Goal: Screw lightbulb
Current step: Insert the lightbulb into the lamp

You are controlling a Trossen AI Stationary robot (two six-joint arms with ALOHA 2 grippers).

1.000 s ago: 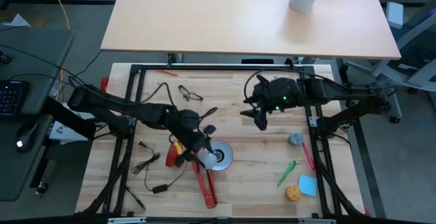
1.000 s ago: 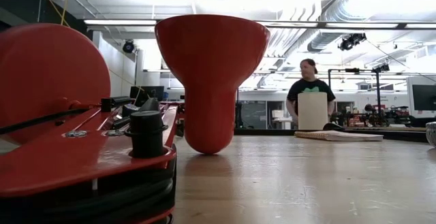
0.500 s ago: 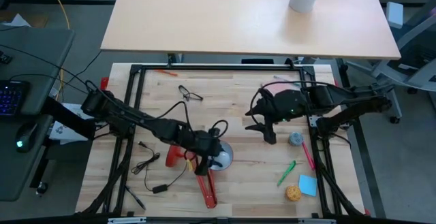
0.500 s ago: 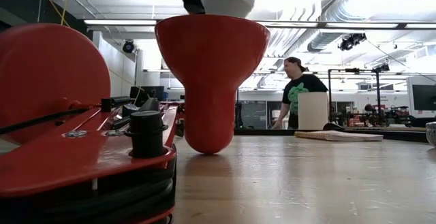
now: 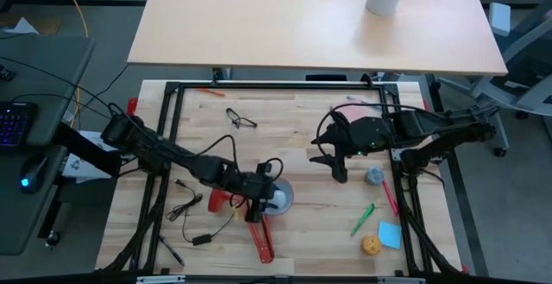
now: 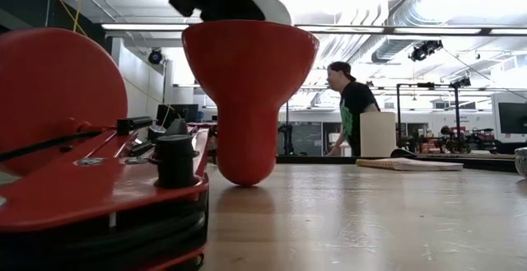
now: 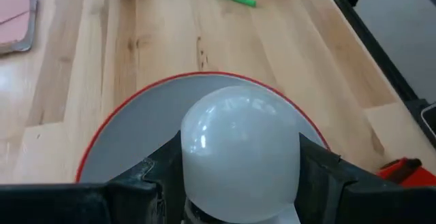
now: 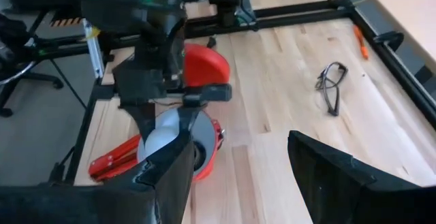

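Observation:
The lamp lies on the table, its wide shade opening upward, red outside and grey inside, with its red arm toward the near edge. My left gripper is shut on the white lightbulb right over the shade's opening. The bulb's rounded white part shows just above the shade's rim in the low view. The bulb's screw base is hidden. My right gripper is open and empty, hanging at the table's right middle. My left gripper pinches the bulb's wide white glass part between its two fingers, one on each side. The fingers come from above, slanting in from the table's left. The bulb is clear of the table, inside the shade's rim; whether it touches the socket is hidden.
Glasses lie at the far left; a black cable runs left of the lamp. A grey-blue lump, green pen, blue note and orange ball lie at the right. A person is beyond the table.
My left gripper has carried the bulb toward the table's right, over the shade, then down into its opening. The shade has shifted slightly. My right gripper moved a little toward the near edge, then kept still.

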